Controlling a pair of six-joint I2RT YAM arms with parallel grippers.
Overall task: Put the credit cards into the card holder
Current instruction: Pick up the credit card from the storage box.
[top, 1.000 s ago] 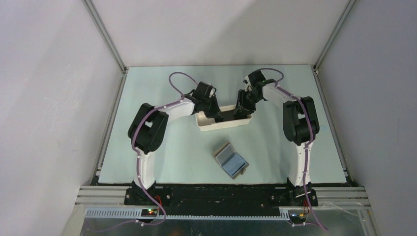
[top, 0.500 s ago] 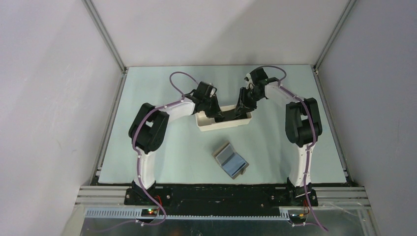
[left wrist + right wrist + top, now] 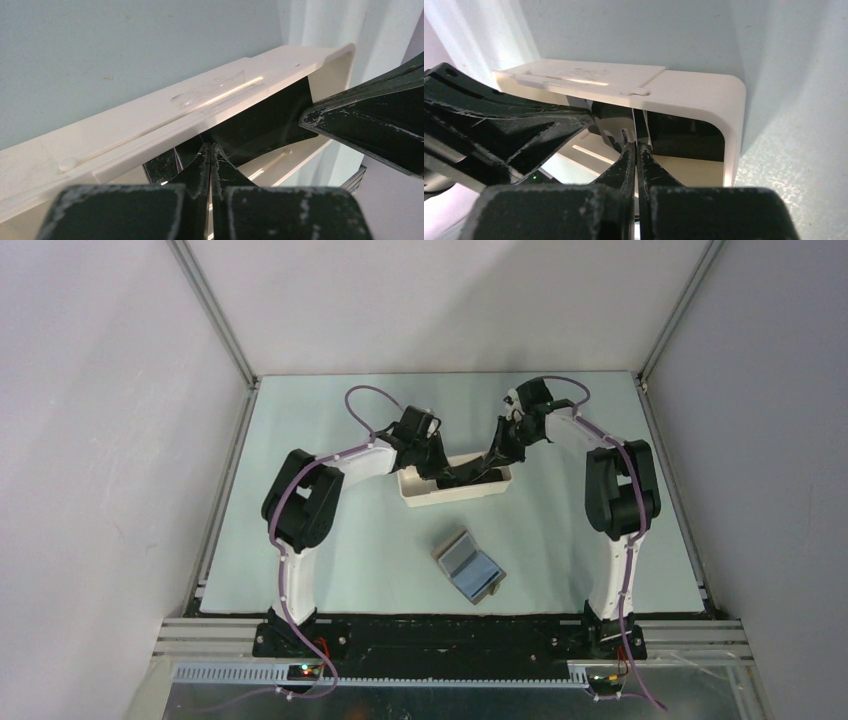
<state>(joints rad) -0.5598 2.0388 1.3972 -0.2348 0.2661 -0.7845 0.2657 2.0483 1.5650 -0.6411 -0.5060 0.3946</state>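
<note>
The credit cards [image 3: 462,476] are black and lie inside the long white tray [image 3: 420,496] at mid-table. My left gripper [image 3: 437,474] reaches into the tray's left part. In the left wrist view its jaws [image 3: 211,148] are pressed together on the edge of a black card [image 3: 257,125]. My right gripper [image 3: 488,468] dips into the tray's right part. In the right wrist view its jaws [image 3: 636,146] are closed on a thin card edge [image 3: 640,129], with more black cards [image 3: 684,136] behind. The card holder [image 3: 468,567] lies open near the front, silvery-blue inside up.
The tray's far wall [image 3: 150,125] and its rounded end [image 3: 731,125] closely hem in both grippers. The two grippers' fingers nearly meet inside the tray. The arm bases stand at the near edge.
The right arm has risen a little and its gripper has closed. The tray has not turned. The left arm and the card holder have not moved.
</note>
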